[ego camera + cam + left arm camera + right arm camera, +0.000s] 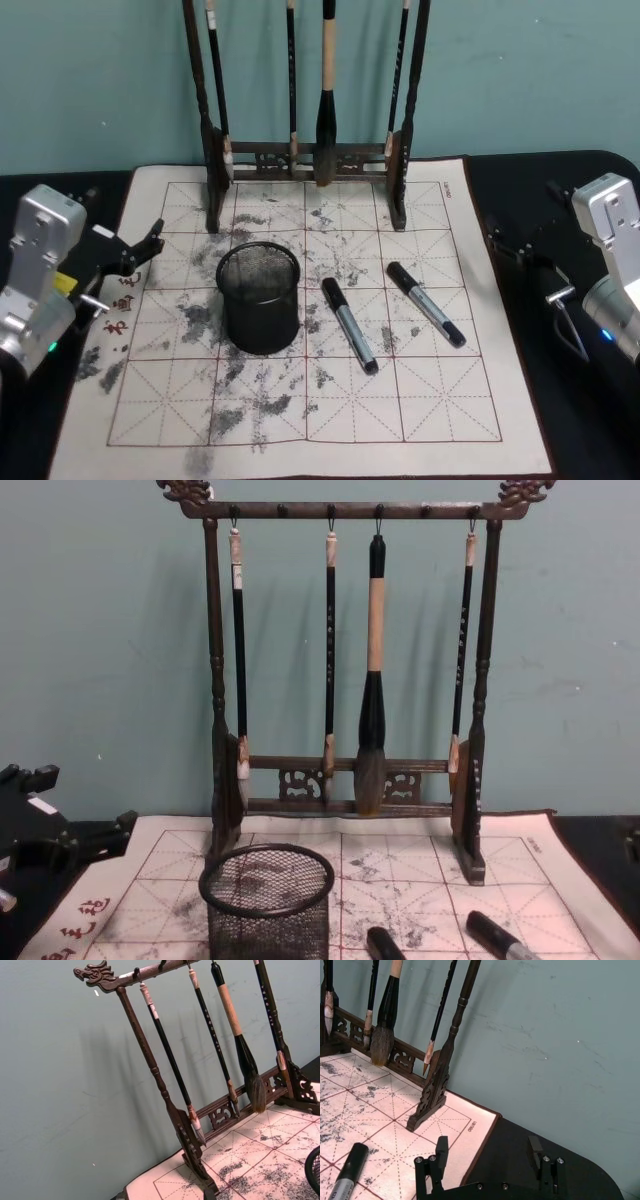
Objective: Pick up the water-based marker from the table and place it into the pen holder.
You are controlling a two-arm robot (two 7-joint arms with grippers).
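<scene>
your left tool [125, 268] sits spread open well left of the pen holder [259, 300], your right tool [488, 1146] spread open well right of it, the water-based marker [349, 325] lying just right of the holder, a second marker [426, 305] beyond.

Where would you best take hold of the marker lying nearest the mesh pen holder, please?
Take the marker at mid-barrel from straight above, closing across its width: it lies flat on the grid mat, apart from the pen holder, with bare mat either side.
</scene>
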